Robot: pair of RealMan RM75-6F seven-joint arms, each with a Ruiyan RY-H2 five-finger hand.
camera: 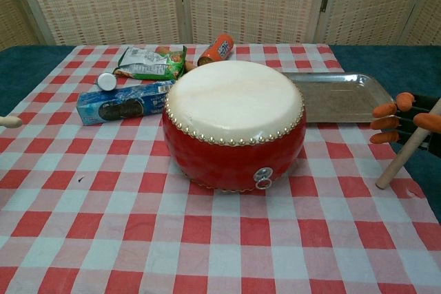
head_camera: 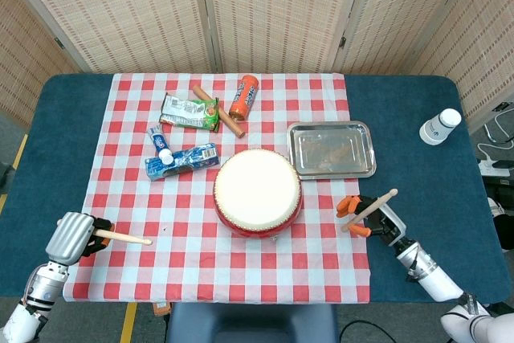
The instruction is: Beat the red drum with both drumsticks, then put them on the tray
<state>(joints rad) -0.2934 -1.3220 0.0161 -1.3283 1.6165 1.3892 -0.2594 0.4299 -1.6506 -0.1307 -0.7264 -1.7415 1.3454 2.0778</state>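
Head view: the red drum (head_camera: 257, 192) sits mid-cloth, the tray (head_camera: 332, 149) just beyond its right; the left hand (head_camera: 75, 235) grips one drumstick (head_camera: 122, 237); the right hand (head_camera: 371, 214) grips the other drumstick (head_camera: 369, 210); chest view: that stick (camera: 406, 148) slants beside the drum (camera: 233, 124), held by orange-tipped fingers (camera: 384, 110).

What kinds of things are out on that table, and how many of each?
Drum: 1
Drumsticks, left and right: 2
Metal tray: 1
Snack packs, green and blue: 2
Orange can: 1
Wooden rolling pin: 1
White bottles, small and large: 2
Total: 10
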